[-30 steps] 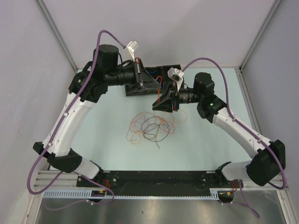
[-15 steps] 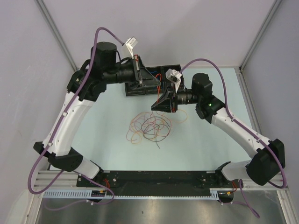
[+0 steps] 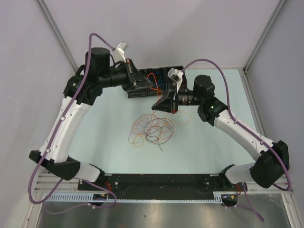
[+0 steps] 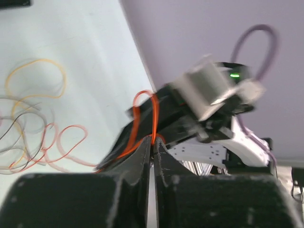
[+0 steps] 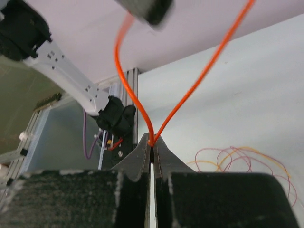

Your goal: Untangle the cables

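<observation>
Since the frame a second earlier, the left arm had swung its shoulder and elbow outward to the left. The left gripper had moved left, still pointing rightward over the black rectangular fixture at the far edge of the table, and the right gripper had edged slightly left. Top view: a thin, floppy orange cable arched in the air over the fixture, strung between the two grippers, which sat near each other with the left one farther from the arm bases. Left wrist view: the left gripper had its black fingers pressed together on the orange cable, which rose in a narrow loop from the pinch; the right arm's wrist showed blurred just behind. Right wrist view: the right gripper was likewise clamped on the orange cable, two strands leaving the pinch upward in a V. The other thin cables, red, orange-yellow and dark, lay in a loose heap of overlapping loops on the pale green table, mid-table, just on the near side of the right gripper. Whether the lifted cable remained caught in the loose heap could not be told.
</observation>
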Motion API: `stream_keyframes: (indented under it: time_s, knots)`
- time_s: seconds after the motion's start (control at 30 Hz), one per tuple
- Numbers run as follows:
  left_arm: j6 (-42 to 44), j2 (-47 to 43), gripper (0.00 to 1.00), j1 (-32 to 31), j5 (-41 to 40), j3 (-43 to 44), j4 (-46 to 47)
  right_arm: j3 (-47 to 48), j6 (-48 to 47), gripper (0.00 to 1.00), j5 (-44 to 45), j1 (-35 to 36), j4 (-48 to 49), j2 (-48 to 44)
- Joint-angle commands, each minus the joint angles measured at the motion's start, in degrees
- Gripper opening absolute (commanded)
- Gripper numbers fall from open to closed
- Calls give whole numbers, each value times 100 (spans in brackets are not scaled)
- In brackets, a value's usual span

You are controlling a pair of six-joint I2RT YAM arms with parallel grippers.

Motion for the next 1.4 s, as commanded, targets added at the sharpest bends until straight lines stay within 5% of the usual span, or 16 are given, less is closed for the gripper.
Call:
stream_keyframes:
  time_s: [0.0, 0.17, 0.33, 0.63, 1.07, 1.37]
  knots:
    - [79, -687, 14, 603, -62, -1625, 716, 92, 718, 0, 555, 17, 775, -243]
    - [271, -1189, 72, 974, 132, -3027, 1370, 521, 799, 0, 1039, 122, 558, -226]
    - [1036, -1724, 99, 1010, -912, -3406, 598, 1768, 368, 0, 2058, 386, -574, 335]
    - [1801, -2972, 100, 1019, -2987, -4680, -353, 4262, 59, 0, 3351, 676, -1912, 1995]
    - [2047, -4687, 99, 1019, -3631, -6026, -98, 6866, -204, 0, 4037, 606, -2370, 4167]
    - [1986, -5346, 98, 1019, -3173, -6394, 534, 7140, 305, 0, 3756, 194, -1325, 5091]
